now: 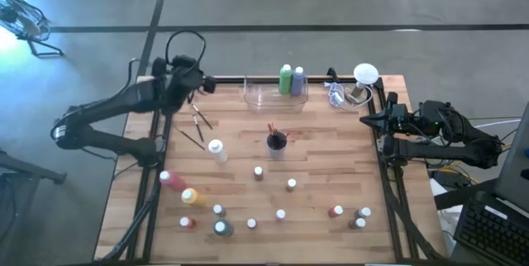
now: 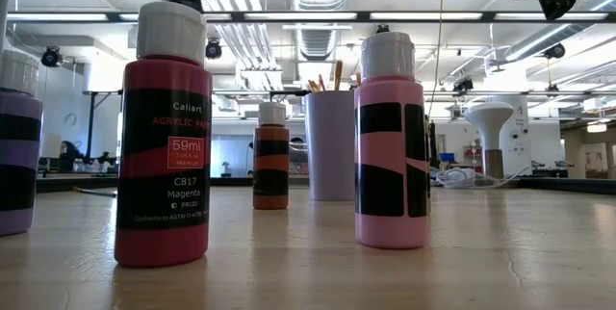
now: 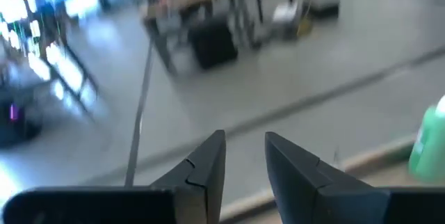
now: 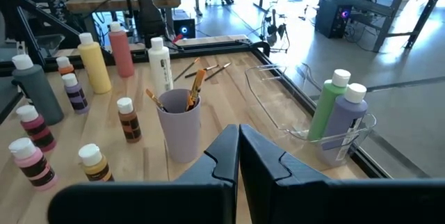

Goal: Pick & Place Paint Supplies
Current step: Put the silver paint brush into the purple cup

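Floor is grey concrete w/ dark seam lines crossing it; table is pale wood planks on a dark metal frame; bright light patch at far left of high view by a small stand; dark keyboard at the near right corner. Low view: open ceiling w/ silver ducts & strip lights; windows at the back, daylight coming through; white mushroom-shaped lamp on the table at back right. Right wrist view: workbenches w/ dark legs across the room; glossy floor reflecting light.
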Motion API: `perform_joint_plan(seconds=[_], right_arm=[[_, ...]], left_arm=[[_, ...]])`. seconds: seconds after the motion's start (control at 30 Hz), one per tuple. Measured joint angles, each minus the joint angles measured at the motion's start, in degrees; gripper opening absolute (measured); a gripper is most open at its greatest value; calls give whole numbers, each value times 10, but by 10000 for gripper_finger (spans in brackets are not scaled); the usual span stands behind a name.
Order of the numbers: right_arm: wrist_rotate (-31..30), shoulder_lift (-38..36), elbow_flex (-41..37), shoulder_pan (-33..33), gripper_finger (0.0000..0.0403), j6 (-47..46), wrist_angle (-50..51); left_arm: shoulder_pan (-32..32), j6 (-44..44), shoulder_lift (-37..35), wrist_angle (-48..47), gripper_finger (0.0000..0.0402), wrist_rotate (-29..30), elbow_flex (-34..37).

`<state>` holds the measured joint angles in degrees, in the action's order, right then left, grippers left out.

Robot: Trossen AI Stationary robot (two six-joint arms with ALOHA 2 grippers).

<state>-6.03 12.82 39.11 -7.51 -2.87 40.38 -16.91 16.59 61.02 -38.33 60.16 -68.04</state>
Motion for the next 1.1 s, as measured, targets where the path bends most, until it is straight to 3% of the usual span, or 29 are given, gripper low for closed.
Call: perform_joint_plan(seconds=[0.2, 0.37, 0.57, 0.87, 1.1], right_arm=[[0, 0, 0, 0, 8, 0, 0], [0, 0, 0, 0, 8, 0, 0], [0, 0, 0, 0, 8, 0, 0], [0, 0, 0, 0, 8, 0, 0], [0, 0, 0, 0, 8, 0, 0]], left_arm=[[-124, 127, 61, -233, 87, -125, -73], [-233, 139, 107, -269, 80, -253, -67], [-324, 152, 172, -273, 83, -352, -53], [-347, 154, 247, -274, 83, -382, -26], [-354, 207, 289, -272, 83, -407, -10]])
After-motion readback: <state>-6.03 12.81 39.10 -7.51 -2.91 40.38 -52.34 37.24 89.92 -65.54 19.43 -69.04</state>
